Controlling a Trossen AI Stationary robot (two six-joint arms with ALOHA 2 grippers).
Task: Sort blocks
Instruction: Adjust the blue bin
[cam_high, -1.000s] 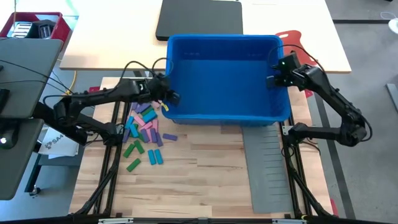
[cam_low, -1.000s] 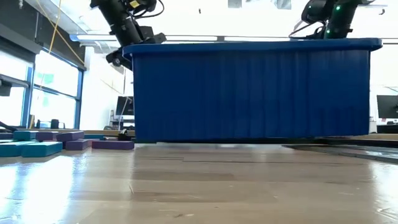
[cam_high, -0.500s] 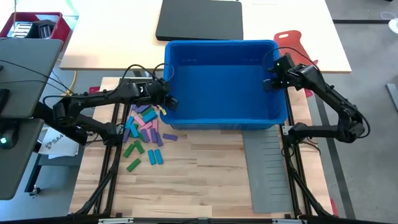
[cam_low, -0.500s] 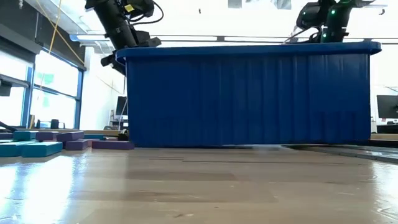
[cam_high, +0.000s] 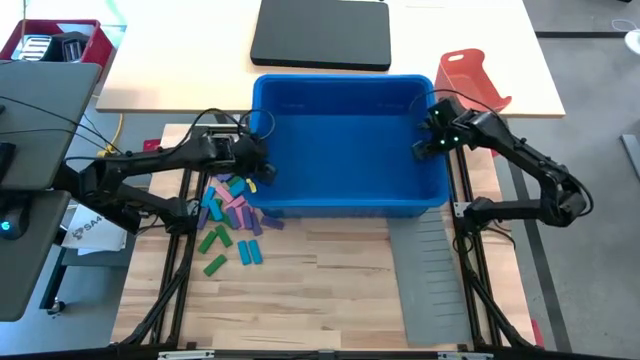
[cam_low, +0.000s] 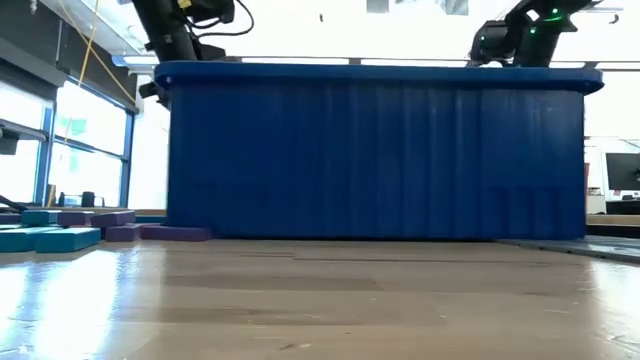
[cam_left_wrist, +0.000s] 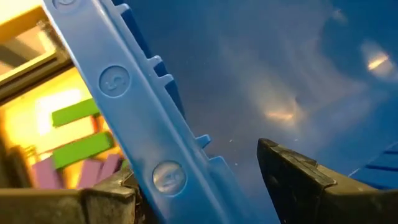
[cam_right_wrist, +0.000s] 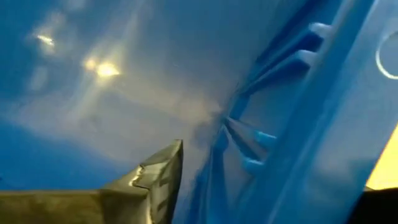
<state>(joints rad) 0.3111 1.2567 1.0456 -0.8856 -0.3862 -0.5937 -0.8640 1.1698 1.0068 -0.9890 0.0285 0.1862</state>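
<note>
At the counter's centre a large blue bin (cam_high: 345, 145) is sitting flat on the wooden counter (cam_high: 320, 290), and both arms are reaching to its opposite walls. Left tool (cam_high: 252, 160) is straddling the bin's nine o'clock rim, one finger (cam_left_wrist: 305, 180) inside the bin and the other outside, the jaws standing apart with a gap to the inner wall rather than pinching it. Right tool (cam_high: 430, 142) is sitting over the three o'clock rim in the same fashion, one finger (cam_right_wrist: 149, 180) showing inside against the blue wall; whether it is gripping the rim or standing loose I cannot tell. Blocks (cam_high: 230, 215) in green, pink, purple and blue are lying in a loose heap on the counter at the bin's seven o'clock corner, just beside its near wall, with a few green and blue ones trailing toward six o'clock. An orange-red tray (cam_high: 470, 78) is standing at the bin's two o'clock corner, a grey slotted sheet (cam_high: 435, 270) is lying at five o'clock, and a dark flat pad (cam_high: 320, 33) is resting at twelve o'clock
</note>
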